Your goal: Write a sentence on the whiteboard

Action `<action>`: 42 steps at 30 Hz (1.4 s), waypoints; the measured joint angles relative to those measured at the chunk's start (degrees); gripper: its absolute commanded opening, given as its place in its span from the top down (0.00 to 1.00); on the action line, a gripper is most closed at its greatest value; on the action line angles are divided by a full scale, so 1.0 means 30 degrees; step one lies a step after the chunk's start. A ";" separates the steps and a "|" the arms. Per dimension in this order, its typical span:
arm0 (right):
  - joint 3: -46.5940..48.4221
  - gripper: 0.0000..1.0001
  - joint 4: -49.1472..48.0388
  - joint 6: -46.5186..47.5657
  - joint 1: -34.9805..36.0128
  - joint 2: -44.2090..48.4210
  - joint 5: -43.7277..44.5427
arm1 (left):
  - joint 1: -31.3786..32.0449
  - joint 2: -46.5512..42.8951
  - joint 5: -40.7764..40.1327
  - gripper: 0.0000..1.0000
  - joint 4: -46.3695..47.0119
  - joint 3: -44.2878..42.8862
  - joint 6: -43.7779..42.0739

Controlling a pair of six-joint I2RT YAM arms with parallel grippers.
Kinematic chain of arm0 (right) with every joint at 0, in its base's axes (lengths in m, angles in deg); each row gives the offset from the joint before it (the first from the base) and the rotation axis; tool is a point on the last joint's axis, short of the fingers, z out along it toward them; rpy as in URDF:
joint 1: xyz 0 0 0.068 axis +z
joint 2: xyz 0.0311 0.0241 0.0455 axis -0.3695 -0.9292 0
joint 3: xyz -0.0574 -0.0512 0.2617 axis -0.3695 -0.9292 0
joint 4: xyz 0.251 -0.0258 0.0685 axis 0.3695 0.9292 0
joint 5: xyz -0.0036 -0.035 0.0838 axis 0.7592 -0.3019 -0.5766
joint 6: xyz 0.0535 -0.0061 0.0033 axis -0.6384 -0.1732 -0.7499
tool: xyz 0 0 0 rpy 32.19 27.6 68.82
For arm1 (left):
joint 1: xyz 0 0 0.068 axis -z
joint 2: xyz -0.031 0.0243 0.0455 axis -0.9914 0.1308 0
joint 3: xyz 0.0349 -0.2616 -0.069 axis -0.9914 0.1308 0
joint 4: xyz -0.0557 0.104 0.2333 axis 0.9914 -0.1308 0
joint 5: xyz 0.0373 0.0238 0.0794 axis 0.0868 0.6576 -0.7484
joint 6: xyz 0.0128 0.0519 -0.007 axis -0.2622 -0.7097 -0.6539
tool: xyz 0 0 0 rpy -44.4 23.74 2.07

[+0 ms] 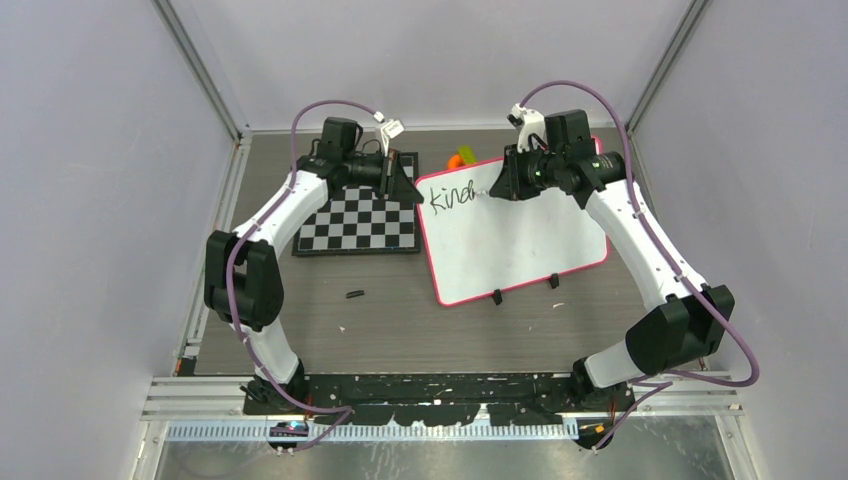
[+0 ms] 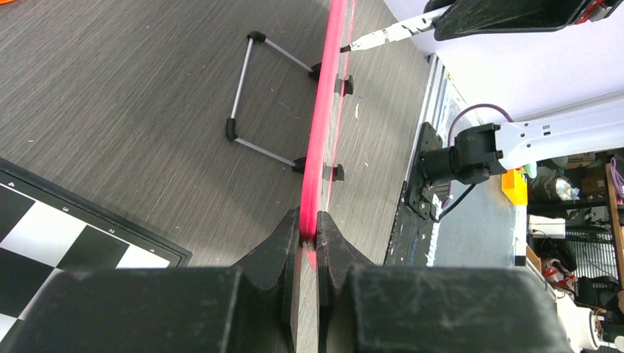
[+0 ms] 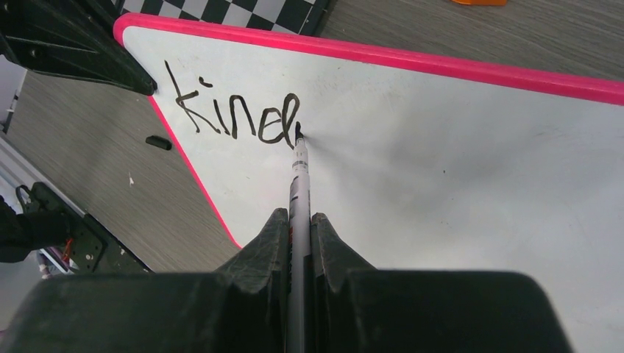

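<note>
Top view: the whiteboard (image 1: 520, 245) sits toward the counter's (image 1: 400, 320) far right corner, with the sentence (image 1: 450, 196) reading only "kind" at its upper left.

Left wrist view: I find my left gripper (image 2: 309, 228) clamped on the board's pink edge, at the corner nearest that word.

Right wrist view: my right gripper (image 3: 298, 220) pinches a marker (image 3: 299, 173), its tip touching the last letter.

The flat white rectangular whiteboard with a thin pink frame (image 3: 456, 213) carries black handwritten marker letters (image 3: 237, 116) reading "kind", in one line near a rounded corner.
</note>
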 measured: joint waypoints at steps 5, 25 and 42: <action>0.0058 1.00 0.0007 -0.0087 -0.0058 -0.0051 0.0015 | 0.0000 0.0000 -0.0044 1.00 0.0000 0.0000 0.0000; -0.0189 1.00 0.0153 -0.0080 -0.0692 0.0095 -0.0248 | 0.0000 0.0000 -0.0117 1.00 -0.0015 0.0000 0.0000; 0.0160 1.00 0.1188 0.0153 -0.0743 0.0648 -0.0146 | 0.0131 -0.0095 0.0051 1.00 0.0015 0.0000 -0.0073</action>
